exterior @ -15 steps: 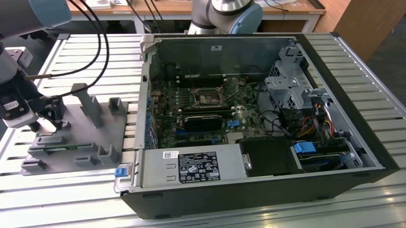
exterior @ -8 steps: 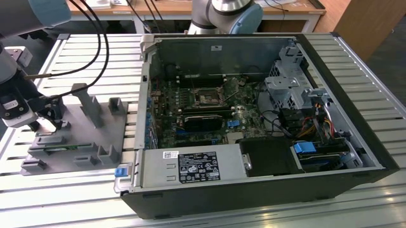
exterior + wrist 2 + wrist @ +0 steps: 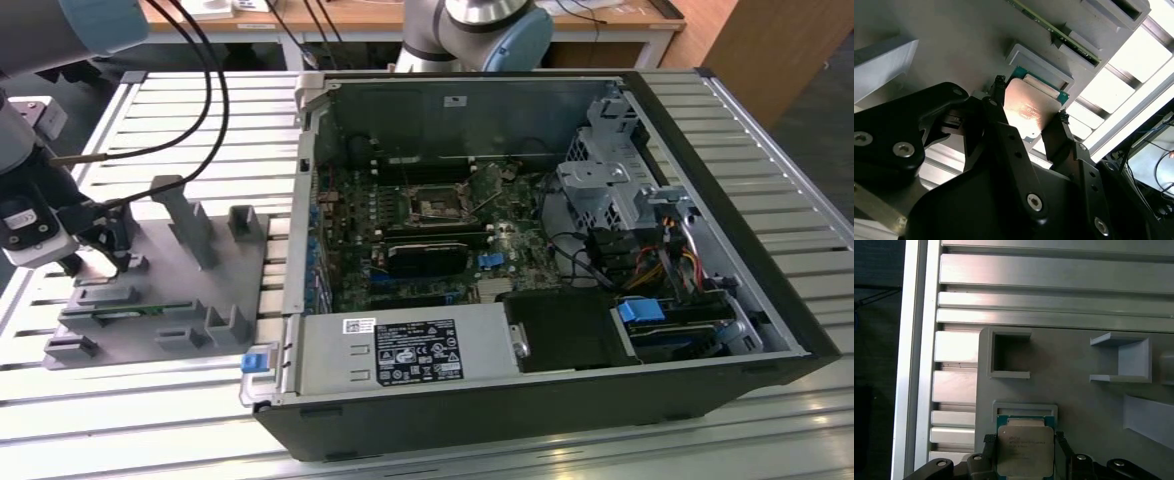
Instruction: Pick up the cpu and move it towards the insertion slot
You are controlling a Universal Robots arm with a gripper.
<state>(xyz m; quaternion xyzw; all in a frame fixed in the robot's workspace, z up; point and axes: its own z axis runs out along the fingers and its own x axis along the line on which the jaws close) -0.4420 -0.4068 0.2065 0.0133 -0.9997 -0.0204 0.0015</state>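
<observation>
cpu [image 3: 1025, 450] flat, face up, between jaws

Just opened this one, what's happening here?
The arm's pincer is closed on the cpu, gripping two opposite edges, with the chip at its seat in the grey fixture on the exterior view's left. The insertion slot sits in the open computer case, off to that view's right, so the move toward it has not begun.

Print on the cpu [image 3: 1025, 450] and power-supply label [image 3: 416, 352] is illegible.
</observation>
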